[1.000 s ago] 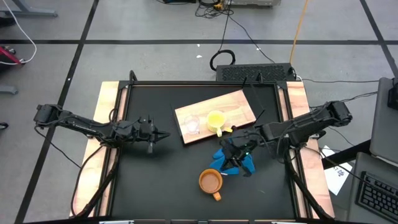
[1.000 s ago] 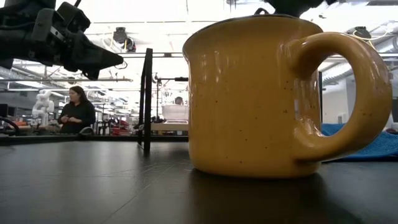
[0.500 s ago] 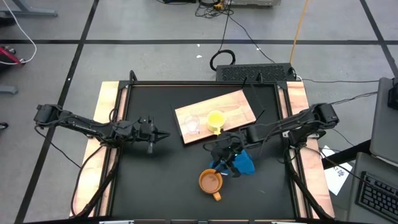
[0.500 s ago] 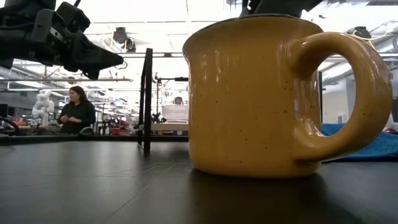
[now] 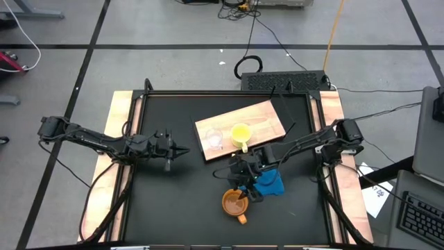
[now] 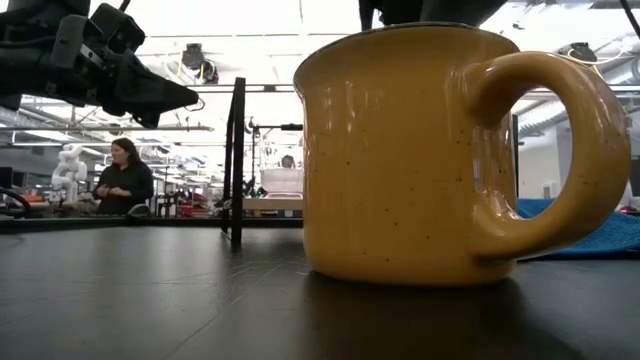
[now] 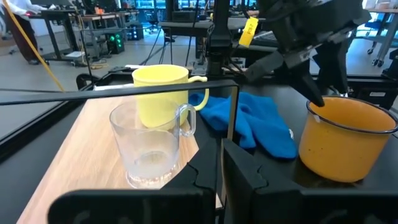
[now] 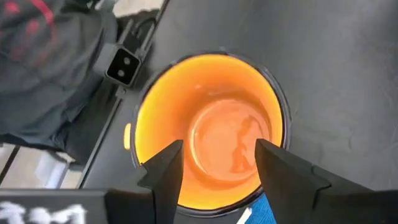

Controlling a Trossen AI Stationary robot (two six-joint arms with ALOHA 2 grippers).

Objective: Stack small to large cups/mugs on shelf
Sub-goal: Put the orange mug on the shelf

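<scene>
The orange mug (image 5: 234,203) stands upright on the black tabletop near the front edge; it fills the low view (image 6: 400,150). My right gripper (image 8: 217,158) is open just above the mug's mouth, fingers pointing down, touching nothing; it also shows in the high view (image 5: 240,185). The yellow mug (image 5: 241,134) and the clear glass cup (image 5: 213,139) stand upright side by side on the wooden board (image 5: 267,114). My left gripper (image 5: 182,151) is shut and empty at the table's left, pointing toward the board.
A blue cloth (image 5: 269,182) lies crumpled on the tabletop just right of the orange mug and near the board's front edge. Black rails (image 5: 139,111) frame the table. A person (image 6: 122,178) sits in the room far behind.
My right gripper has gone from above the blue cloth toward the table's left and near edge, and now hangs over the orange mug's mouth. The mugs, the glass cup and the board have kept still.
</scene>
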